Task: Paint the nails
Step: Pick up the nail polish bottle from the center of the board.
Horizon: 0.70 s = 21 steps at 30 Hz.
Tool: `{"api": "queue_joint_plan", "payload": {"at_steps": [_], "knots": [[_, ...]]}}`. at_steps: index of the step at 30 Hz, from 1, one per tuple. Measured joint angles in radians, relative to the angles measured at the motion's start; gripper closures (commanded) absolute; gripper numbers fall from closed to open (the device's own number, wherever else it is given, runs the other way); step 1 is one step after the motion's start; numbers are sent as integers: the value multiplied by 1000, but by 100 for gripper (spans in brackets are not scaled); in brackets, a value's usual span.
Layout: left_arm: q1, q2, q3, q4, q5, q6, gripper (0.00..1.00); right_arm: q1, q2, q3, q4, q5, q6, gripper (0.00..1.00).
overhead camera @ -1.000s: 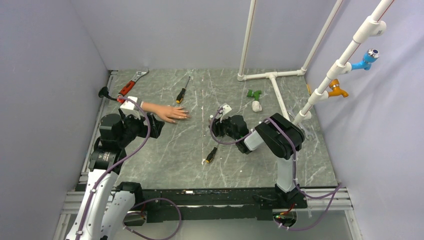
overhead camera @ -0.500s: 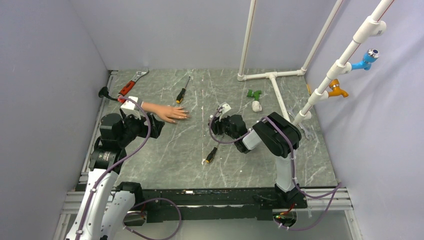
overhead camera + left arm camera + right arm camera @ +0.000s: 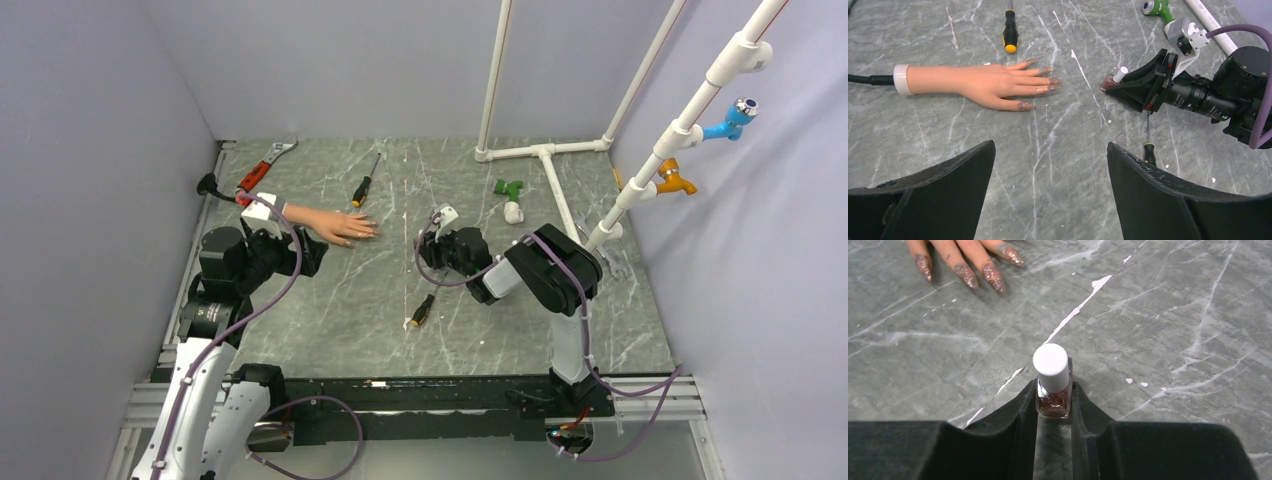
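Nails (image 3: pixel 1052 80) on the flesh-coloured mannequin hand (image 3: pixel 985 85) show a patchy, glittery reddish-brown coat on all five fingertips. The hand lies flat and palm down on the grey marbled counter (image 3: pixel 480 330). In the top view it sits toward 10 o'clock from the middle, with its white cuff (image 3: pixel 901 79) at the 9 o'clock end and its fingers pointing to 3 o'clock.

The right end effector (image 3: pixel 1054 405) is closed on a small polish bottle (image 3: pixel 1053 400), one finger pressed against each side of the glass. The bottle stands upright on the counter with reddish-brown glitter polish inside and a white cap (image 3: pixel 1050 365) on top. From the fingertips the bottle is at 3 o'clock in the top view, near them but apart.

The left end effector (image 3: pixel 1050 195) is spread wide with nothing between its fingers. It hangs over bare counter at 6 o'clock from the hand in its own view, touching neither the hand nor the bottle.

A screwdriver (image 3: pixel 364 182) with a black and yellow handle lies at 12 o'clock from the fingers. A second screwdriver (image 3: pixel 422 310) lies at 6 o'clock from the bottle. A red-handled wrench (image 3: pixel 262 168) rests near the counter's 10 o'clock corner, and a green fitting (image 3: pixel 509 187) sits at 2 o'clock from the bottle.
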Motion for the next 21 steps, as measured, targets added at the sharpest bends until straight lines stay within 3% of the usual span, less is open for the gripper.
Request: {"api": "queue_joint_plan", "payload": {"at_steps": [4, 6, 13, 16, 21], "knots": [[0, -1, 0, 1, 12, 6, 18, 1, -56, -1, -91, -40, -13, 100], [0, -1, 0, 2, 28, 6, 25, 2, -118, -1, -159, -82, -19, 100], [0, -11, 0, 27, 155, 26, 30, 2, -367, 29, -395, -317, -46, 100], [0, -29, 0, 52, 255, 41, 40, 2, -429, 84, -520, -446, -72, 100], [0, -40, 0, 99, 472, 69, 39, 5, -553, 102, -684, -650, -122, 100]]}}
